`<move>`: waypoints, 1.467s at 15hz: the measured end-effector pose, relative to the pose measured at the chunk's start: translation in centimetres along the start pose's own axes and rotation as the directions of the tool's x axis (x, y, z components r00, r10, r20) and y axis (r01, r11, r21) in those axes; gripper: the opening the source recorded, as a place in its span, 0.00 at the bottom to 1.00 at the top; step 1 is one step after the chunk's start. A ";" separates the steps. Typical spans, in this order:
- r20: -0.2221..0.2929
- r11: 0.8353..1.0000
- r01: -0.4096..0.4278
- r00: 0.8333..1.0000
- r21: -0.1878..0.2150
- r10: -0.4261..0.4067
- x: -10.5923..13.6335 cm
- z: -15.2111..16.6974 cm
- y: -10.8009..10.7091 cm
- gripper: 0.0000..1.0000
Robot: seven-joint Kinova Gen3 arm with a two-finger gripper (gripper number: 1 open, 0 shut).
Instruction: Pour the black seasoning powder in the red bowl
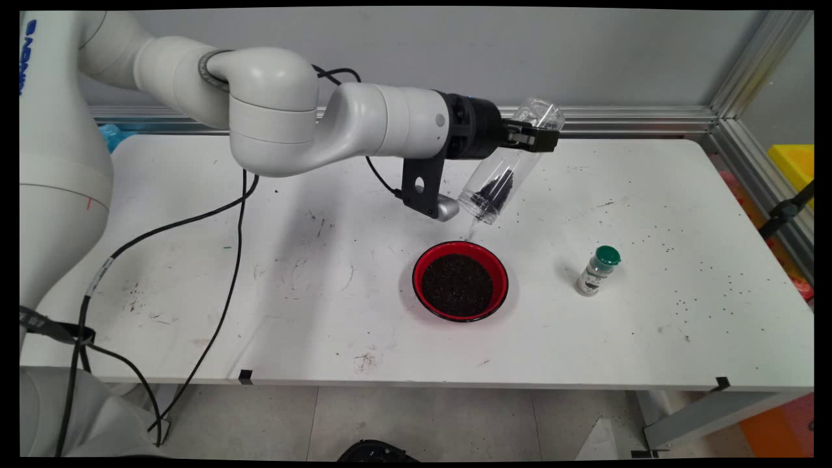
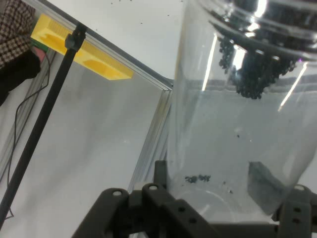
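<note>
My gripper (image 1: 538, 138) is shut on a clear plastic bottle (image 1: 504, 169), held tilted with its mouth down and to the left, above the table. Dark grains (image 1: 494, 190) are gathered near the bottle's mouth. Just below the mouth stands a red bowl (image 1: 461, 281) filled with the same dark grains. In the hand view the clear bottle (image 2: 242, 124) fills the right side between my fingers (image 2: 153, 198), with dark grains (image 2: 250, 69) clustered at its far end.
A small jar with a green cap (image 1: 598, 270) stands right of the bowl. Loose dark grains are scattered over the white table (image 1: 650, 195), mostly on its right half. Black cables (image 1: 227, 260) hang over the left side. A yellow box (image 1: 794, 162) lies beyond the right edge.
</note>
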 end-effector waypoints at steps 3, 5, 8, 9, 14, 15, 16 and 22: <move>0.003 1.000 0.003 1.000 0.000 -0.003 0.0 0.0 0.0 0.00; 0.004 1.000 0.004 1.000 0.001 -0.004 -0.1 0.0 -0.1 0.00; 0.006 1.000 0.006 1.000 0.002 -0.006 -0.1 0.0 -0.1 0.00; 0.006 1.000 0.006 1.000 0.002 -0.006 -0.1 0.0 -0.1 0.00; 0.008 1.000 0.008 1.000 0.003 -0.008 -0.1 0.0 -0.1 0.00; 0.009 1.000 0.009 1.000 0.004 -0.009 -0.1 0.0 -0.2 0.00; 0.009 1.000 0.010 1.000 0.004 -0.010 -0.1 0.0 -0.2 0.00; 0.009 1.000 0.014 1.000 0.008 -0.014 -0.1 -0.1 -0.3 0.00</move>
